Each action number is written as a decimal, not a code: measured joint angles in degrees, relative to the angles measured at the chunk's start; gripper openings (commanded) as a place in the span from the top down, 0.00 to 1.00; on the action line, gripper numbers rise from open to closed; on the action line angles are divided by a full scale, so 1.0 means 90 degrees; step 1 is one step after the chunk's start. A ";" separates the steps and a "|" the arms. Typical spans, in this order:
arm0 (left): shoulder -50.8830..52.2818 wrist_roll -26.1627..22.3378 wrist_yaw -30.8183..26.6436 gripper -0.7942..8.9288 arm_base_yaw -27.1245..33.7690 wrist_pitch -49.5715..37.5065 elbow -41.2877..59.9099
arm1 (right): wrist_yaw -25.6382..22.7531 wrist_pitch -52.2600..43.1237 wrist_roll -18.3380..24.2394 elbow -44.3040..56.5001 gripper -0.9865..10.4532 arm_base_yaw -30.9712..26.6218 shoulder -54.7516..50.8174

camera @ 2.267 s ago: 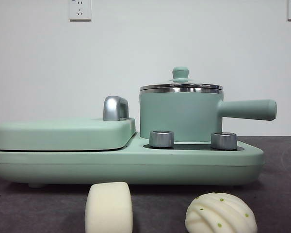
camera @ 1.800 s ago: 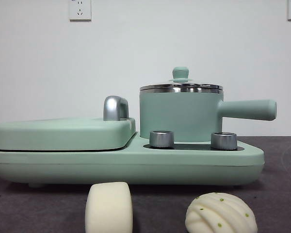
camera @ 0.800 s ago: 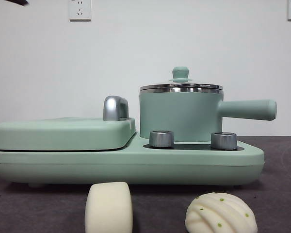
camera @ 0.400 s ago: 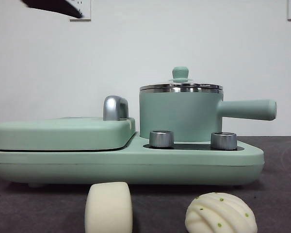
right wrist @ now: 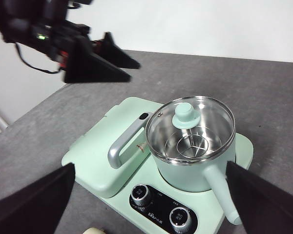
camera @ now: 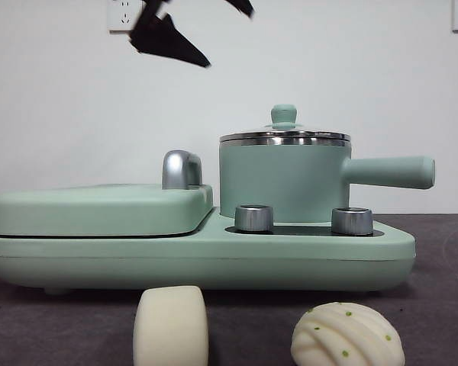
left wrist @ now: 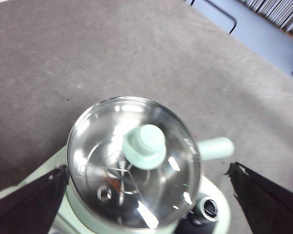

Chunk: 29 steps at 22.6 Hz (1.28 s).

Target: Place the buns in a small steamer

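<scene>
Small steamer (camera: 284, 180) upright, lid on. Left gripper (camera: 206, 30) above, jaws wide; right gripper (right wrist: 146, 204) jaws wide.

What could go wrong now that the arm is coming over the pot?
The left gripper hangs open above the glass lid, aiming for its small knob; a poor grip could let the lid slip and fall. The small steamer merely sits on its base, so a nudge might shift it. Both buns lie near the table's front edge.

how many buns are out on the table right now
2. The smooth bun stands on the table in front of the cooker, toward its left half; the ridged bun lies to its right, below the knobs. None seen inside the steamer.
</scene>
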<state>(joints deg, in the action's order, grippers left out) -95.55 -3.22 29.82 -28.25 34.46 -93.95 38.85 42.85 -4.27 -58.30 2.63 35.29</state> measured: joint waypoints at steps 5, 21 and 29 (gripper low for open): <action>-0.0452 -0.0114 -0.0408 0.37 -0.0362 -0.0403 -0.0070 | 0.0000 0.0002 0.0000 0.0000 0.48 0.0000 0.0000; -0.1336 -0.0277 -0.1183 0.47 -0.0935 -0.1054 -0.0073 | 0.0002 0.0177 0.0000 0.0000 0.48 0.0000 0.0000; -0.1343 -0.0714 -0.1416 0.54 -0.0937 -0.1066 -0.0073 | 0.0000 0.0180 0.0000 0.0000 0.48 0.0000 0.0000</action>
<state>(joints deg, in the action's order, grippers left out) -107.63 -9.65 17.08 -36.69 24.86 -94.61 38.85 44.47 -4.27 -58.30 2.63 35.29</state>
